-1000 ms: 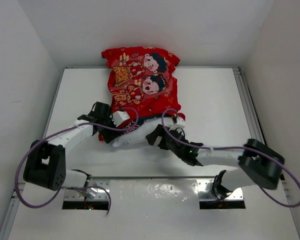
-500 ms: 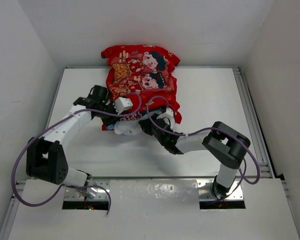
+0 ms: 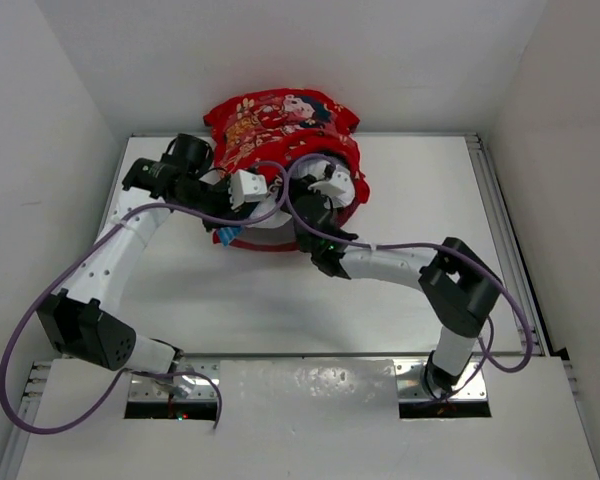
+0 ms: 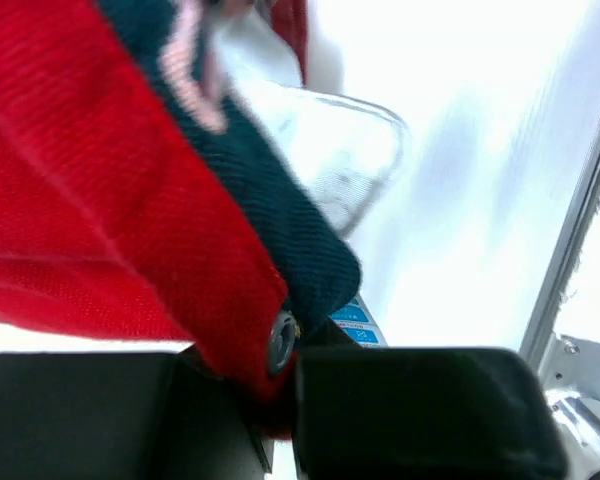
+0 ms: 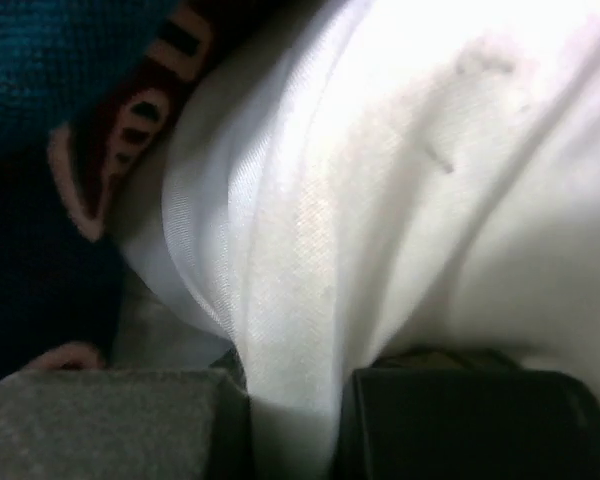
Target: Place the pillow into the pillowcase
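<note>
The red printed pillowcase point(image 3: 280, 115) lies bunched against the back wall, its open end facing me. The white pillow point(image 3: 268, 220) fills that opening, with its small blue tag point(image 3: 223, 237) at the left. My left gripper point(image 3: 223, 200) is at the left side of the opening. In the left wrist view the left gripper point(image 4: 280, 405) is shut on the red pillowcase point(image 4: 130, 240) hem by a metal snap, with the blue tag point(image 4: 358, 322) just behind. My right gripper point(image 3: 318, 195) reaches into the opening. In the right wrist view the right gripper point(image 5: 295, 425) is shut on a fold of white pillow point(image 5: 380, 200).
The white table point(image 3: 430, 210) is walled at the back and on both sides. A metal rail point(image 3: 495, 210) runs along its right edge. Purple cables point(image 3: 310, 165) loop from both wrists over the pillow. The pillowcase's dark teal lining point(image 5: 40, 110) shows at the left.
Both arms have stretched toward the back wall, lifting the near end of pillow and pillowcase. Both grippers went from open to shut. More of the pillow now sits under the red fabric.
</note>
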Motion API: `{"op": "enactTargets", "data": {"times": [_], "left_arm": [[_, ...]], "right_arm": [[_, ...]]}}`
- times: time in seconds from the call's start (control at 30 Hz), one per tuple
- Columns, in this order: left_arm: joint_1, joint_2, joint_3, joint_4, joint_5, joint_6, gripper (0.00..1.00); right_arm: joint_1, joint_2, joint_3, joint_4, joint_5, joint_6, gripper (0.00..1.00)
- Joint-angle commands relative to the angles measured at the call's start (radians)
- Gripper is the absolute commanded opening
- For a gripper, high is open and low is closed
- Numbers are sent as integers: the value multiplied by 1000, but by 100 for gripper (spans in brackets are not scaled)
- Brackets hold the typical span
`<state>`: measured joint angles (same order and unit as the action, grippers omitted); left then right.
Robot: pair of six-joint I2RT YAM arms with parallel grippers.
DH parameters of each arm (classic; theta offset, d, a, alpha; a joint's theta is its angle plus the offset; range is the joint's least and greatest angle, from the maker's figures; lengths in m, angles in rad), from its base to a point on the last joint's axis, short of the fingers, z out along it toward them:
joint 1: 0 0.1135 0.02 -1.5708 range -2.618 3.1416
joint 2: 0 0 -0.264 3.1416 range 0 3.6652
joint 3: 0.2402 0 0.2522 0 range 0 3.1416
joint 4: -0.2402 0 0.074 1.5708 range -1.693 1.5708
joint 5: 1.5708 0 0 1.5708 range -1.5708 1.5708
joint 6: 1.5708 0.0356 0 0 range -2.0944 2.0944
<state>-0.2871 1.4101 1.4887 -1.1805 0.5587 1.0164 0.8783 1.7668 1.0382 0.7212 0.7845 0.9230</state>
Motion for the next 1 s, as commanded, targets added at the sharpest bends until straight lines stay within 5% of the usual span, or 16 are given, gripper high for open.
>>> {"op": "enactTargets", "data": {"times": [0.0, 0.03, 0.13, 0.47, 0.73, 0.97], "left_arm": [[-37, -56, 114, -140, 227, -21, 0], [-35, -60, 131, -140, 242, -33, 0], [-35, -69, 160, -139, 231, -62, 0], [-35, -60, -24, -102, 115, -62, 1], [-30, -108, -14, -139, -41, -20, 6], [-29, -96, -53, -79, -13, -55, 4]], "right_arm": [[-30, 86, 181, -151, 246, 52, 0], [-42, 106, 219, -415, 251, 144, 0], [-114, 174, 306, -712, 191, 448, 0], [-68, 218, 315, -543, 177, 243, 0], [-176, 160, 275, -703, 183, 438, 0], [-164, 129, 269, -534, 205, 254, 0]]}}
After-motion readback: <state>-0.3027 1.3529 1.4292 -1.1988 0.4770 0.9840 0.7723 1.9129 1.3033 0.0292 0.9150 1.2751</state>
